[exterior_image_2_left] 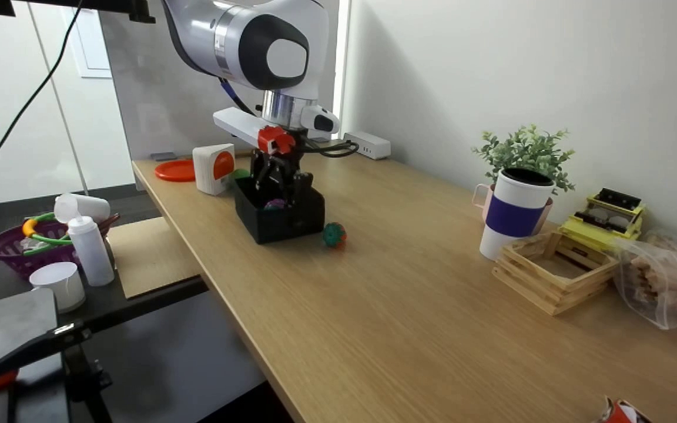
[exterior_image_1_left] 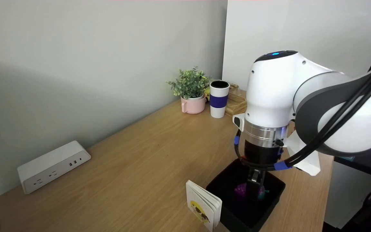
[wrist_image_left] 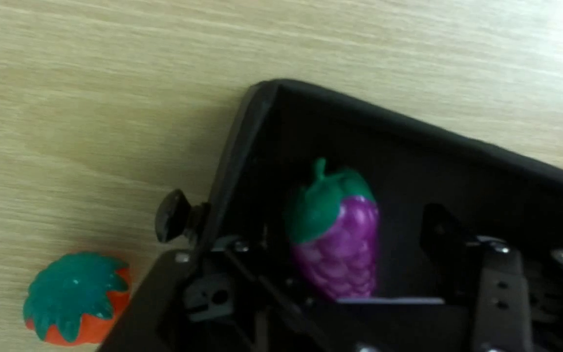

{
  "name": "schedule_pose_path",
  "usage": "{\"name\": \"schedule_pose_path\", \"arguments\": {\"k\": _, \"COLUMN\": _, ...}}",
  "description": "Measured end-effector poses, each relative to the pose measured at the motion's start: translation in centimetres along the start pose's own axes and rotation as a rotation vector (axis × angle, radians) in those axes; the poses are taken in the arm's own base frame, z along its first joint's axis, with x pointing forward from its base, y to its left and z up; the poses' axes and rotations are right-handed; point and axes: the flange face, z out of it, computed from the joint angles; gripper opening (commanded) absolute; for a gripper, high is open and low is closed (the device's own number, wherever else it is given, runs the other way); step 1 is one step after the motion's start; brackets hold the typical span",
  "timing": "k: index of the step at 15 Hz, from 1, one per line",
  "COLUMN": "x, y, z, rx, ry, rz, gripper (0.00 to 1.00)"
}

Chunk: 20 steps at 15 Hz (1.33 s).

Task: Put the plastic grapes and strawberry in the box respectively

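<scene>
The purple plastic grapes with a green top lie inside the black box, near one corner in the wrist view. They show partly in both exterior views. My gripper is open, with its fingers reaching down into the box. The grapes are between the fingers, nearer the left one; whether they touch it is too dark to tell. The red strawberry with green leaves lies on the table just outside the box and also shows in an exterior view.
A small cream board book stands upright beside the box. A white power strip lies along the wall. A white cup with a blue band, a potted plant, a wooden crate and an orange-red plate are on the table.
</scene>
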Motion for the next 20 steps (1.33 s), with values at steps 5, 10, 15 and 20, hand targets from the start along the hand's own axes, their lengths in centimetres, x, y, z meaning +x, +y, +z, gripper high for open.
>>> {"name": "schedule_pose_path", "arguments": {"k": 5, "x": 0.3, "y": -0.1, "z": -0.3, "rx": -0.003, "ry": 0.009, "rz": -0.004, "gripper": 1.0}}
{"name": "schedule_pose_path", "arguments": {"k": 10, "x": 1.0, "y": -0.5, "z": -1.6, "rx": -0.023, "ry": 0.038, "rz": -0.026, "gripper": 1.0}}
{"name": "schedule_pose_path", "arguments": {"k": 15, "x": 1.4, "y": -1.4, "z": -4.8, "rx": -0.063, "ry": 0.1, "rz": -0.05, "gripper": 1.0}}
{"name": "schedule_pose_path", "arguments": {"k": 20, "x": 1.5, "y": -1.6, "z": -7.9, "rx": -0.091, "ry": 0.154, "rz": -0.05, "gripper": 1.0}}
